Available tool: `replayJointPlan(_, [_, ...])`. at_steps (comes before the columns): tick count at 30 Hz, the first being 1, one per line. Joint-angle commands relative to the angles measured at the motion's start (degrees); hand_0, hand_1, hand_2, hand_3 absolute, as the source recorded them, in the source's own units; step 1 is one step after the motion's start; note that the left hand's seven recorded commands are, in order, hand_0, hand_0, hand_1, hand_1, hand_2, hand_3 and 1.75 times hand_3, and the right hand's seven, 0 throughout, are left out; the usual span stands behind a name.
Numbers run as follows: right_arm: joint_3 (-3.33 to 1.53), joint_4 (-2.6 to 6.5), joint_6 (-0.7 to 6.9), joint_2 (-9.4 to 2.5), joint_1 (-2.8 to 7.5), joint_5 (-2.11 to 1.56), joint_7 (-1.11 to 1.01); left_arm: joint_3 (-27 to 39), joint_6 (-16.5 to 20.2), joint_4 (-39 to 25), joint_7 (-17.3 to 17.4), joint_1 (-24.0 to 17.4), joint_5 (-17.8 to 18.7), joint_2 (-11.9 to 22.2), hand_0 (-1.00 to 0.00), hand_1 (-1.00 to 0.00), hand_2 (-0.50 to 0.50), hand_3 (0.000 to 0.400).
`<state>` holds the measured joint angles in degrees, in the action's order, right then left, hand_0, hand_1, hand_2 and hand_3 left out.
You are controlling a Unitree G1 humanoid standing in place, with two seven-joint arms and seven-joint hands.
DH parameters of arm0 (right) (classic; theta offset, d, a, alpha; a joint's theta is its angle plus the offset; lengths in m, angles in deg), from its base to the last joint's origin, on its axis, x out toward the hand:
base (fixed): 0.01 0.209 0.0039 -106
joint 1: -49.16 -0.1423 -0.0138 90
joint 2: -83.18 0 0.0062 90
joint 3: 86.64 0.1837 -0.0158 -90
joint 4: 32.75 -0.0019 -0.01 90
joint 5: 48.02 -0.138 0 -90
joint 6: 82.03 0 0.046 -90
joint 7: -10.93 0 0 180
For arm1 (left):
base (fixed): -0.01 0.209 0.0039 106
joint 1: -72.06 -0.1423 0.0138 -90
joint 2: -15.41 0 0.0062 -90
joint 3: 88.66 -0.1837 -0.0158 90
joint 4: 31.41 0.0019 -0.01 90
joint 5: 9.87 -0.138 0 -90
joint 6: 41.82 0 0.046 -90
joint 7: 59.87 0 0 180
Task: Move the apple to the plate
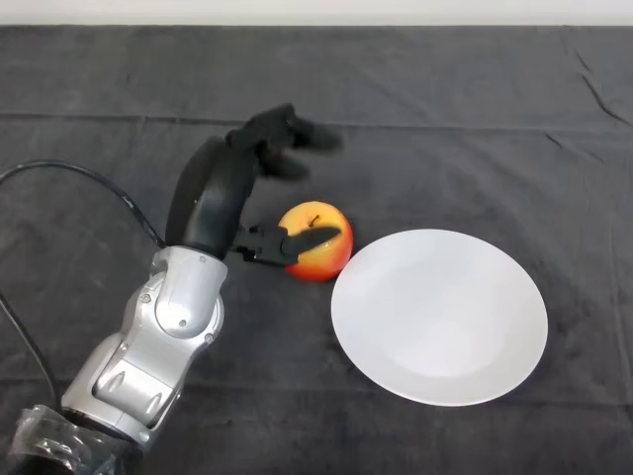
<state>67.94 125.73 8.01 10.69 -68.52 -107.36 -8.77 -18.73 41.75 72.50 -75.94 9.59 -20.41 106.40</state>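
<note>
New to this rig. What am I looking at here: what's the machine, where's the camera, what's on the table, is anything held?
One picture, taken by a camera on a humanoid robot's head, looking down at a table under a dark cloth. The silver-grey arm coming in from the lower left is the robot's left arm, ending in a black robot hand. On the cloth lie a red-yellow apple and, just right of it, a white plate with nothing on it. The thumb lies across the apple's front and the fingers curl above it, apart. The apple sits on the cloth, not gripped or lifted yet.
</note>
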Motion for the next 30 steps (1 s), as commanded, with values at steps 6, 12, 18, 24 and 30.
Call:
replayJointPlan(6, [-0.06, -2.64, -0.59, -1.06, -0.48, -0.56, 0.69, -1.7, -5.1, 9.0, -1.8, 0.4, -1.2, 2.4, 0.0, 0.0, 0.0, 0.0])
replayJointPlan(12, [-0.06, -2.6, -0.59, -1.04, -0.48, -0.57, 0.68, -2.8, -6.4, 16.5, -3.2, 3.1, -1.3, 0.4, 0.0, 0.0, 0.0, 0.0])
replayJointPlan(18, [-0.03, -2.52, -0.59, -1.0, -0.5, -0.6, 0.65, -4.3, -6.2, 22.0, -4.0, 6.0, -0.7, -1.7, 0.0, 0.0, 0.0, 0.0])
replayJointPlan(24, [-0.01, -2.41, -0.6, -0.95, -0.53, -0.62, 0.6, -6.1, -6.5, 26.0, -4.5, 8.6, 0.5, -3.3, 0.0, 0.0, 0.0, 0.0])
replayJointPlan(30, [0.03, -2.29, -0.6, -0.9, -0.56, -0.65, 0.54, -8.7, -6.9, 28.7, -5.3, 10.6, 1.8, -4.8, 0.0, 0.0, 0.0, 0.0])
